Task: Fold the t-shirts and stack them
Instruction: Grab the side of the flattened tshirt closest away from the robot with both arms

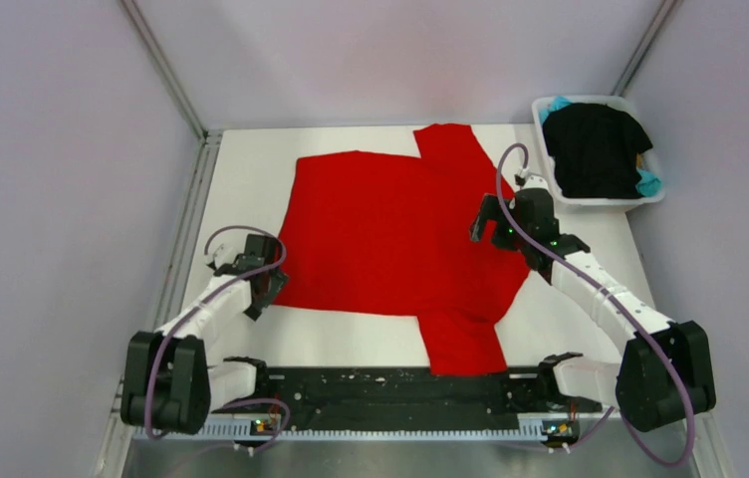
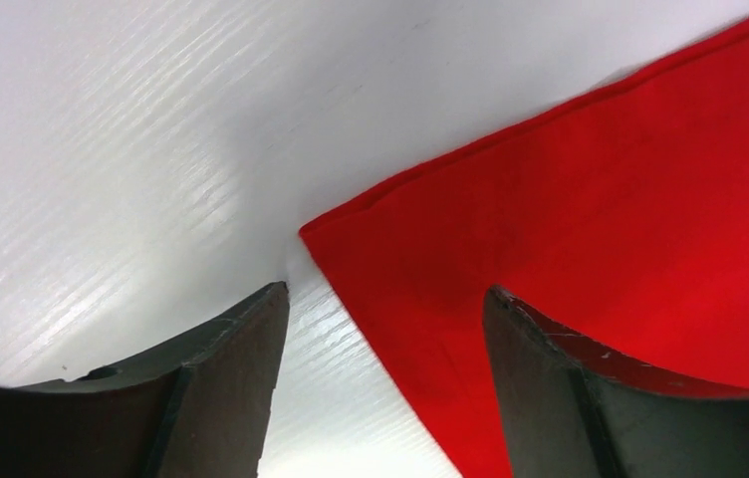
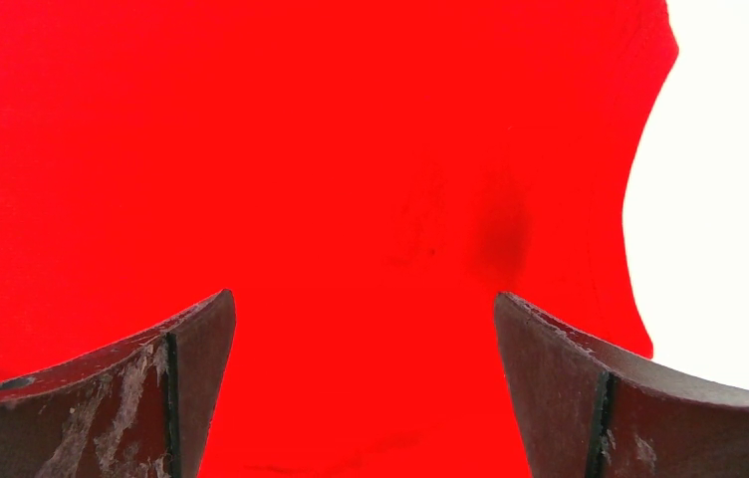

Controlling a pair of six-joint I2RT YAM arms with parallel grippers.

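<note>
The red t-shirt point(image 1: 390, 234) lies spread flat on the white table, one sleeve at the far side and one at the near side. My left gripper point(image 1: 263, 289) is open and empty over the shirt's near left hem corner point(image 2: 316, 234); that corner lies between its fingers point(image 2: 241, 349). My right gripper point(image 1: 490, 221) is open and empty above the shirt's right part point(image 3: 351, 199), close to the cloth's edge. The black t-shirt point(image 1: 595, 149) lies crumpled in the white tub point(image 1: 600, 202), with the teal t-shirt point(image 1: 649, 184) poking out under it.
The white tub stands at the back right corner of the table point(image 1: 241, 169). Metal frame posts point(image 1: 166, 70) rise at the back left and back right. A black rail point(image 1: 390, 383) runs along the near edge between the arm bases.
</note>
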